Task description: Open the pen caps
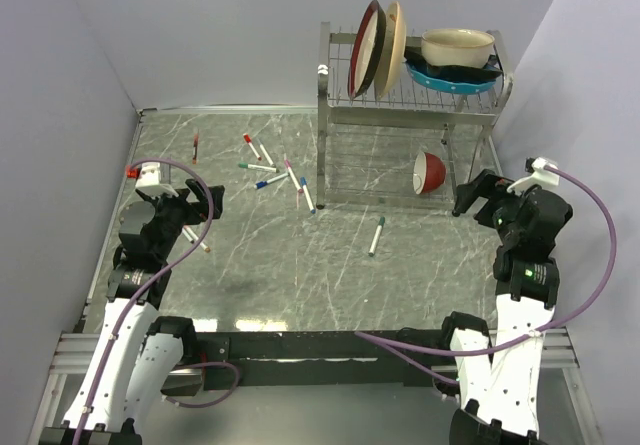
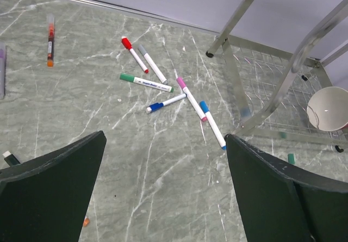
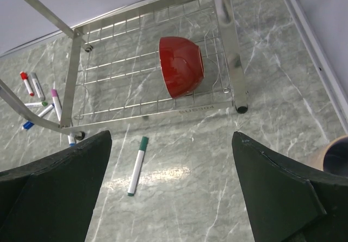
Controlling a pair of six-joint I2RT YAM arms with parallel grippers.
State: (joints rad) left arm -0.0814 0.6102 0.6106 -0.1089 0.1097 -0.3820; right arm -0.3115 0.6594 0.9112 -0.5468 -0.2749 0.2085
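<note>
Both tools empty, fingers spread wide. Left tool (image 2: pixel 163 198) hangs over the left part of the worktop (image 2: pixel 136 160); right tool (image 3: pixel 171 198) hangs just in front of the wire rack (image 3: pixel 147 84). Every cap seen sits on its pen: short, opaque, coloured cylinders a shade thicker than the thin white barrels. Main cluster lies on the worktop just left of the rack's front leg, well apart from both tools. Bearings from the left wrist view: red cap (image 2: pixel 126 42) at the upper-left end, barrel slanting down-right. Grey cap (image 2: pixel 142 49) just beside it, roughly parallel, same heading. Green cap (image 2: pixel 126 77) at the left end, long axis nearly straight across, dipping slightly to the right. Dark blue cap (image 2: pixel 156 107) at the lower-left end, barrel rising to the right. Pink cap (image 2: pixel 181 82) at the upper end, barrel running down-right, crossing the dark blue pen's tip. Light blue cap (image 2: pixel 203 106) at the upper end, barrel running down-right to the rack leg. One pen lies alone before the rack: lone green cap (image 3: pixel 143 142) at the end nearest the rack, barrel pointing away from it, below the red bowl (image 3: pixel 182 65) lying on its side on the lower shelf.
</note>
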